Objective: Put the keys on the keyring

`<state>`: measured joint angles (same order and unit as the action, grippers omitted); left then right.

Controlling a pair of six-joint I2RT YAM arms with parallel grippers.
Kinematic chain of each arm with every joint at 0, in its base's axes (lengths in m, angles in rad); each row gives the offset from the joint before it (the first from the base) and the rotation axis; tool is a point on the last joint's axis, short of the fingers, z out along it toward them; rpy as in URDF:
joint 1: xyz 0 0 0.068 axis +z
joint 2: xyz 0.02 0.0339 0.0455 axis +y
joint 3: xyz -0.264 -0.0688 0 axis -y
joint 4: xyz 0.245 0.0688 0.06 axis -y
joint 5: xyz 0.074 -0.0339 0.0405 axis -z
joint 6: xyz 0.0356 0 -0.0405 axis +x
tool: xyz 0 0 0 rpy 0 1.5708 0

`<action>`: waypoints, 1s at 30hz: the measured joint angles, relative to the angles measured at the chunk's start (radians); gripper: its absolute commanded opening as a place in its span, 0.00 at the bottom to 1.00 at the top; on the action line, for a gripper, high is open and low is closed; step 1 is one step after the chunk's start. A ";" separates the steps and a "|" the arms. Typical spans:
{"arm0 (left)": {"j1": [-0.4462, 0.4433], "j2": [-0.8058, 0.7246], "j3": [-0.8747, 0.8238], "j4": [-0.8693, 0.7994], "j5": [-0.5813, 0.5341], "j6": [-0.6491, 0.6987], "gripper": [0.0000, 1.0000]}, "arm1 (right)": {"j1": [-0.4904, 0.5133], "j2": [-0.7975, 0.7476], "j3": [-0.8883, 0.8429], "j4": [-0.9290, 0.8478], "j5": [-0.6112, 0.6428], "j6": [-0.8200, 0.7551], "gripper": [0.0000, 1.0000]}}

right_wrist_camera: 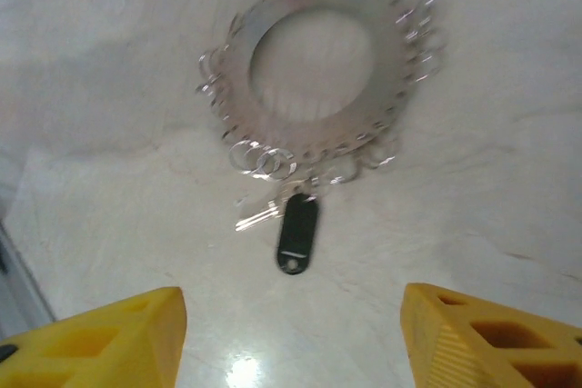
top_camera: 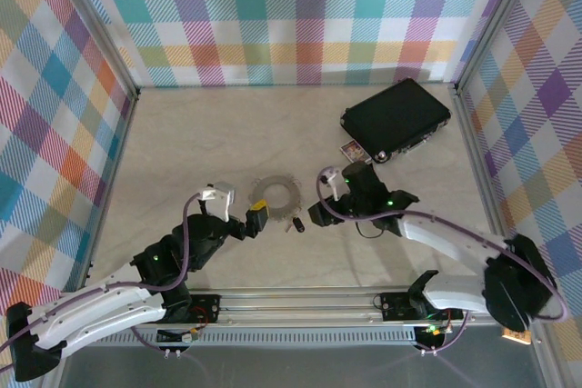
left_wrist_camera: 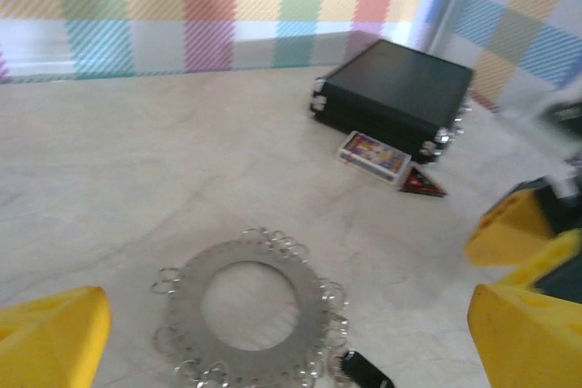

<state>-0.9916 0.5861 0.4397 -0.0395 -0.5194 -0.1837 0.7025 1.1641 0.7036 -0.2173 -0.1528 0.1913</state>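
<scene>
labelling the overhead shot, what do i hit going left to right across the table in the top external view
left gripper → key → right gripper → black case; keyring and small card overlap others sideways, so left out

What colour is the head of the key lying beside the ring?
Black; the key shows best in the right wrist view.
</scene>
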 measured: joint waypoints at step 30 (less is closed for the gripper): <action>0.160 -0.010 -0.058 0.017 -0.263 0.148 1.00 | -0.206 -0.574 -0.270 -0.006 0.446 -0.066 0.99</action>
<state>-0.8318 0.5766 0.3817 -0.0227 -0.7822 -0.0360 0.4965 0.5900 0.4335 -0.2230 0.2928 0.1249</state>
